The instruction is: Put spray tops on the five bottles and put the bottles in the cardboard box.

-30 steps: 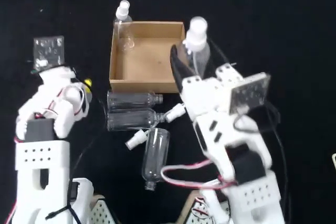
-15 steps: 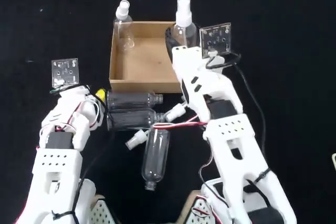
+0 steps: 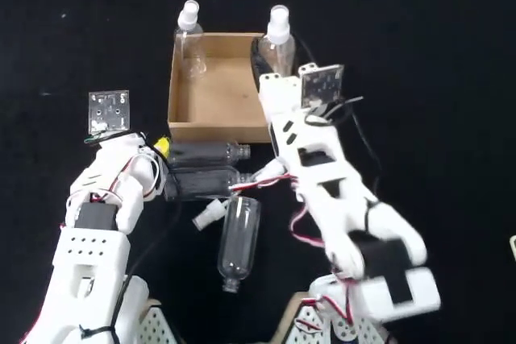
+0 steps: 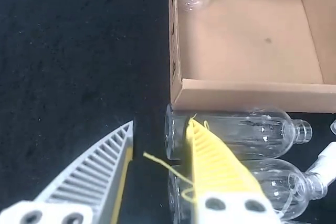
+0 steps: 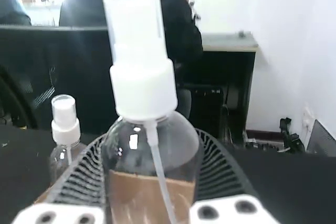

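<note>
The cardboard box [image 3: 230,94] sits open-topped toward the far side of the black bench [image 3: 435,54]. The right gripper [image 3: 272,55] is at the box's far right corner, its jaws closed around the held bottle [image 5: 152,150]. This bottle is upright, long axis vertical, with its white spray top [image 5: 139,56] pointing up. A second capped bottle [image 3: 189,36] stands upright in the box's far left corner, top also up. Just outside the box's near wall, two uncapped bottles lie on their sides, touching each other. They are the nearer-wall bottle [image 4: 236,132] and the outer bottle [image 4: 262,182]. Their long axes run along that wall and their open necks point toward the right arm's side. The left gripper [image 4: 160,124] is at their base ends with its jaws open. The yellow one lies over the base of the nearer-wall bottle and the grey one is out over bare bench. A third uncapped bottle [image 3: 239,235] lies closer to the arms' bases, its long axis running away from the box and its neck pointing toward the bases. Two loose spray tops rest on the bench, one [image 3: 208,215] beside that bottle's base and the other [image 3: 270,170] by the paired bottles' necks.
</note>
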`<action>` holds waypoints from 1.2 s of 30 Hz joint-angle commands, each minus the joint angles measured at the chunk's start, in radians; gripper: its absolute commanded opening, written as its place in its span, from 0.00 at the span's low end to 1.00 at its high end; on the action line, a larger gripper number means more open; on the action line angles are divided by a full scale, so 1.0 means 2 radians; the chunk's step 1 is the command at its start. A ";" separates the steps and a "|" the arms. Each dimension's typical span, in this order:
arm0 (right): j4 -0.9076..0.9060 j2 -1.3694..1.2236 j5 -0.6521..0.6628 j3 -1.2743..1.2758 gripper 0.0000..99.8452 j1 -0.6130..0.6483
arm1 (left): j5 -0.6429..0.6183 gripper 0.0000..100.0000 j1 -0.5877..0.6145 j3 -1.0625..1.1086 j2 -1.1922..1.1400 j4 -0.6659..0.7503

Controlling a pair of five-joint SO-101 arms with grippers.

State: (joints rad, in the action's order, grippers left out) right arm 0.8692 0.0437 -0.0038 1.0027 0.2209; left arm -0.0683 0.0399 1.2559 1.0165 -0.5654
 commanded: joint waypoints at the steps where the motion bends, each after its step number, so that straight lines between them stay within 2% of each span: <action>1: 0.070 -0.049 -0.002 -0.043 0.01 -0.011 | -0.002 0.16 -0.009 0.005 0.012 0.010; 11: 0.150 -0.145 -0.002 -0.057 0.01 -0.010 | -0.002 0.16 -0.006 0.007 0.012 0.011; 19: 0.147 -0.197 -0.002 -0.121 0.01 -0.011 | -0.001 0.16 -0.005 0.008 0.012 0.011; 34: 0.145 -0.204 -0.002 -0.168 0.01 -0.021 | -0.001 0.16 -0.005 0.009 0.009 0.011; 36: 0.122 -0.204 -0.002 -0.181 0.01 -0.025 | -0.001 0.16 -0.005 0.009 0.008 0.011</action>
State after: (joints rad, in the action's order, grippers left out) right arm 1.1316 -0.3828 -0.0038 0.7204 0.1995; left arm -0.0683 0.0384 1.2835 1.0196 -0.5654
